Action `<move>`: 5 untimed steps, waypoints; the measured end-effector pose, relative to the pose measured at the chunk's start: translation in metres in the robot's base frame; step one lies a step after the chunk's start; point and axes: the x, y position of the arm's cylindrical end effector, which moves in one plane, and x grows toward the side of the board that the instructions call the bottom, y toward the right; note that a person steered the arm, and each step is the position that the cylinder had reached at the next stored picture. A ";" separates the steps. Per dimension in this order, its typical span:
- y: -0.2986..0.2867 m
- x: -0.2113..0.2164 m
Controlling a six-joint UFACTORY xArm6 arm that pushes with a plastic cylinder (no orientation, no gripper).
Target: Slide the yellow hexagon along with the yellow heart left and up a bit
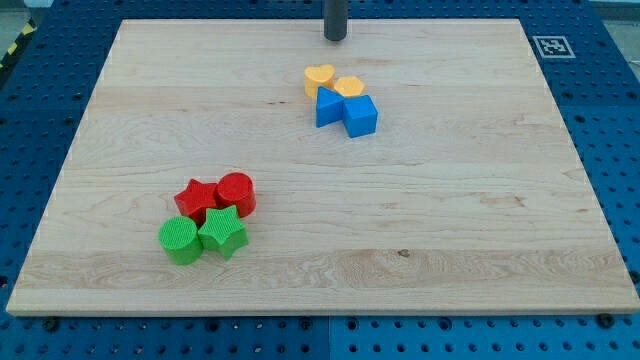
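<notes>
The yellow heart (319, 79) lies near the view's top centre, touching the yellow hexagon (349, 87) on its right. Two blue blocks sit just below them: a blue triangle-like block (328, 107) and a blue cube (361, 116), pressed against the yellow pair. My tip (335, 38) stands on the board above the yellow blocks, a short gap from the heart and hexagon, touching neither.
A second cluster lies at the view's lower left: a red star (198, 200), a red cylinder (237, 193), a green cylinder (180, 241) and a green star (223, 233). The wooden board (480, 220) has a marker tag (550, 45) at its top right corner.
</notes>
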 end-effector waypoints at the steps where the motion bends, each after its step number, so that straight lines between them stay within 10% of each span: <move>1: 0.000 0.000; 5: 0.074 0.063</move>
